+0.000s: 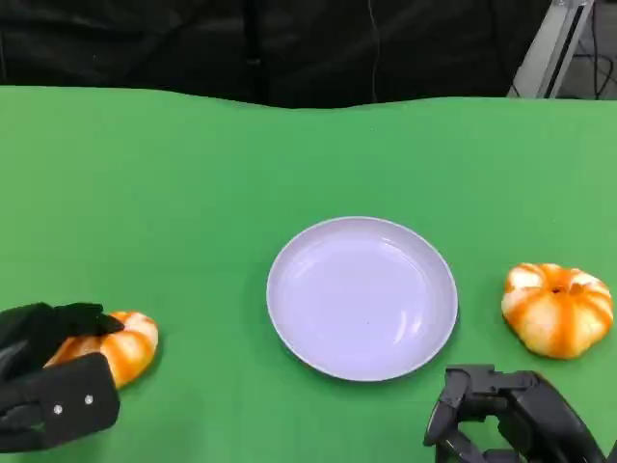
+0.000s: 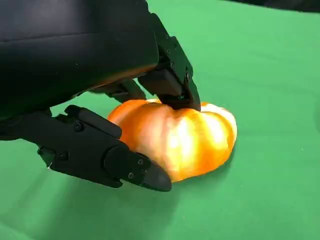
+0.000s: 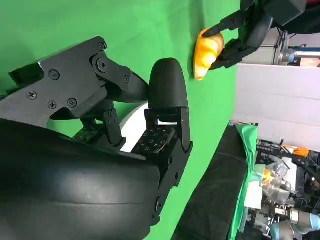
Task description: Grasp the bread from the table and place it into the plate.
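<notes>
Bread [image 1: 123,345] is enclosed on the green table [image 1: 193,174] by the left hand [image 1: 48,386], fingers set over its top and thumb against its near side, seemingly so a lift can follow; the plate [image 1: 362,297] is left bare to its right. Another bread roll [image 1: 558,309] lies to the right of the plate, near the right hand [image 1: 506,417], which is seen curled and holding nothing.

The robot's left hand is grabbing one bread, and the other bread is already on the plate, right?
Not quite. The left hand does have its fingers around one bread, but the other bread lies on the green table beside the plate, as the head view shows.
</notes>
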Controlling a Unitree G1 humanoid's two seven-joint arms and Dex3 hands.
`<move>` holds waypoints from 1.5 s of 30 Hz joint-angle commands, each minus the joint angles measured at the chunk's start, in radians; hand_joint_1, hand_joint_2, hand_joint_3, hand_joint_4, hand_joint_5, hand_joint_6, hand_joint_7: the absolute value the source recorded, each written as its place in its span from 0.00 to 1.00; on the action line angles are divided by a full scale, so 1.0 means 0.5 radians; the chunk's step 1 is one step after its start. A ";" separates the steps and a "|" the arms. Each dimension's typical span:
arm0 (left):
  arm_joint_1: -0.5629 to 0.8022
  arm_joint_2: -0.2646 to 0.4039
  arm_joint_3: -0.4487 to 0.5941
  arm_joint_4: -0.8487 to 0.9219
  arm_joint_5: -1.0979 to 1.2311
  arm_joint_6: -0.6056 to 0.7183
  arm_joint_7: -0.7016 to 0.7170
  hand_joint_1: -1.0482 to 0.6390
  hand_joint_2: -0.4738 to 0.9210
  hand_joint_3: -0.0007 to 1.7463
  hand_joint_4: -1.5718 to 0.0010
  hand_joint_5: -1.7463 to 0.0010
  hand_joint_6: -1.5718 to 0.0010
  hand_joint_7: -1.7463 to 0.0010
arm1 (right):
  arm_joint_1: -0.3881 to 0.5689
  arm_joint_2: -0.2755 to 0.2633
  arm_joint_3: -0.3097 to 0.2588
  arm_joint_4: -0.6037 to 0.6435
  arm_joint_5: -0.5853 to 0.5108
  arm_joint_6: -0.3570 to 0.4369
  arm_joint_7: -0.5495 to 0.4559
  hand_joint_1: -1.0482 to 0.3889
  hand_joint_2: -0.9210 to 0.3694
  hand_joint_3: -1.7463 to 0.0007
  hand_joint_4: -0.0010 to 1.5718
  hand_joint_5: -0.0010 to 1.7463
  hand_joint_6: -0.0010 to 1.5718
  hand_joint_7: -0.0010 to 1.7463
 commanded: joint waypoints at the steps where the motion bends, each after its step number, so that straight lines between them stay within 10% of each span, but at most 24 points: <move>1: 0.081 -0.066 0.054 -0.031 -0.037 0.002 0.164 0.60 0.94 0.01 0.72 0.03 0.72 0.16 | 0.014 -0.024 -0.006 -0.005 -0.001 -0.005 -0.007 0.65 0.25 0.44 0.53 0.84 0.54 0.68; 5: 0.105 -0.101 0.080 -0.050 -0.056 -0.013 0.249 0.59 0.94 0.01 0.59 0.00 0.69 0.01 | 0.015 -0.024 -0.007 -0.007 -0.005 -0.004 -0.010 0.65 0.25 0.43 0.53 0.83 0.54 0.68; 29: 0.346 -0.212 0.185 -1.176 -0.012 0.063 0.203 0.58 0.93 0.00 0.60 0.00 0.71 0.00 | 0.002 -0.014 0.001 0.032 -0.024 -0.032 -0.017 0.66 0.24 0.45 0.53 0.83 0.54 0.68; 45: 0.022 -0.489 -0.088 -1.145 0.155 0.104 0.148 0.60 0.92 0.00 0.63 0.00 0.72 0.00 | -0.013 0.000 0.004 0.088 -0.005 -0.083 -0.009 0.65 0.23 0.46 0.54 0.83 0.54 0.67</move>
